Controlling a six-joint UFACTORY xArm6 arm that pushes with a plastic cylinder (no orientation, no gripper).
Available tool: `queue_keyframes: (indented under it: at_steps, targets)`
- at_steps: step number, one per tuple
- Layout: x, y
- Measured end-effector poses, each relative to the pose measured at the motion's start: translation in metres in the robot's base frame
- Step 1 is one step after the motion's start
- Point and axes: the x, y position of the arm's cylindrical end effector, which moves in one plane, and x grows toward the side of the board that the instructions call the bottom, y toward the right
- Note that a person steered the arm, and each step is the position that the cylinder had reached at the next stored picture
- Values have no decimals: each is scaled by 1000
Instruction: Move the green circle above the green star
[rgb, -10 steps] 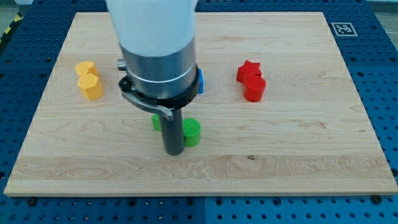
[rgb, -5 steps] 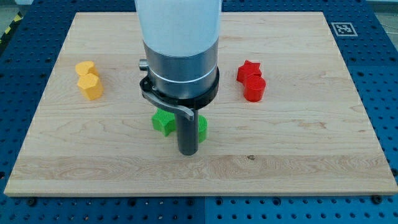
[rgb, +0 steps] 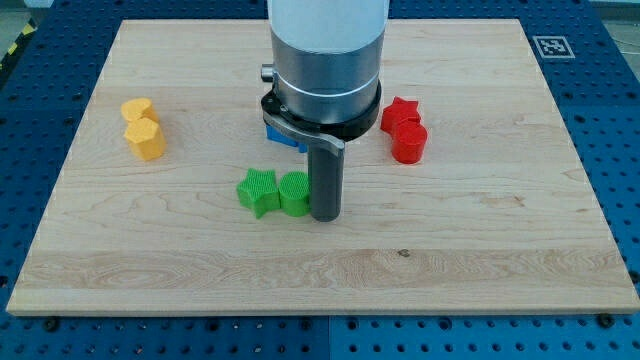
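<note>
The green star (rgb: 257, 191) lies a little left of the board's centre. The green circle (rgb: 293, 192) sits right against the star's right side, level with it. My tip (rgb: 326, 216) stands on the board at the circle's right edge, touching or nearly touching it. The rod and the arm's grey and white body rise above it and hide the board behind.
Two yellow blocks (rgb: 143, 127) sit close together at the view's left. A red star (rgb: 400, 113) and a red circle (rgb: 409, 144) sit together at the right. A blue block (rgb: 280, 135) shows partly behind the arm. The wooden board (rgb: 500, 250) ends near every view edge.
My tip has moved to the view's right and slightly up, passing from the circle's left to its right side. The green circle now sits against the star's right side. The star is uncovered.
</note>
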Motion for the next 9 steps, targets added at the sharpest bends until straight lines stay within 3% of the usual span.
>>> queue_keyframes:
  at_steps: [3, 9]
  targets:
    - [-15, -5]
    - [-26, -70]
